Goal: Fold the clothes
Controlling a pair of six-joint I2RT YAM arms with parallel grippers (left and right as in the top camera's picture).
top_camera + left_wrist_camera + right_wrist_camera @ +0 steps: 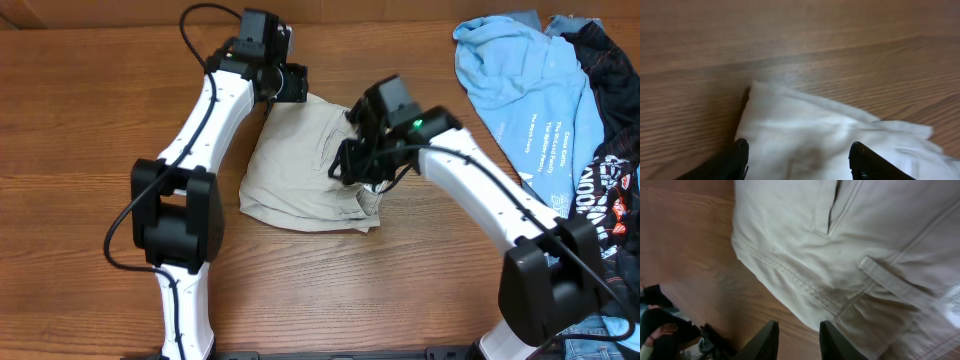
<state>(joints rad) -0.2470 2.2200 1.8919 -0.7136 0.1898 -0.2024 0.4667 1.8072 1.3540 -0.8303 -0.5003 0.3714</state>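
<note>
Because the khaki shorts [305, 160] rest roughly folded, the left tool [799, 150] gapes released over a corner; the right tool [799, 327], narrowly parted, grasps nothing.

Robot lab or data-collection bench, not a home. Bare wood-grain desk [80, 120] with two white-and-black arms fixed at its near edge, left arm [215, 110] and right arm [480, 190]. A loose black cable [200, 15] loops off the left arm, and a green light [417, 124] glows on the right arm's wrist. Laundry is laid out like test props: khaki shorts [300, 160] between the arms, a blue T-shirt [520, 80] and a black garment [610, 180] heaped at the right edge. Right wrist view shows blurred dark clutter [660, 330] past the desk edge; can't tell what it is.
</note>
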